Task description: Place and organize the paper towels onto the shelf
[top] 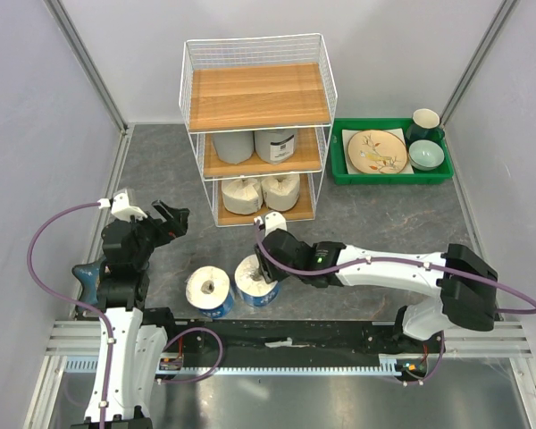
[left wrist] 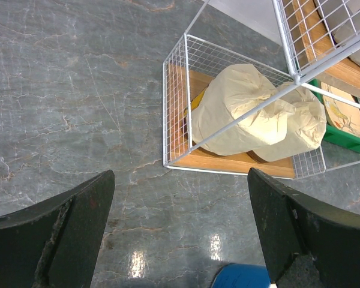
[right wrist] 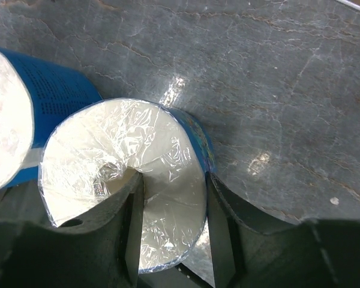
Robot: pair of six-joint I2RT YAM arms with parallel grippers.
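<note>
Left gripper is held wide open and empty over the table, left of the shelf. Right gripper is closed on the wall of a blue roll standing just beside the second blue roll; the pinch could be loosened by slick wrap and the roll dropped.

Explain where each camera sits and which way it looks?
Top external: above and behind the arms, looking down at the table, shelf and both arms, with the left gripper and right gripper.
Left wrist: on the left arm, facing the shelf's bottom tier of cream rolls; its open fingers frame the view.
Right wrist: on the right arm, looking down at the blue-wrapped roll its fingers pinch.
Shared: top and right wrist both show that roll.
</note>
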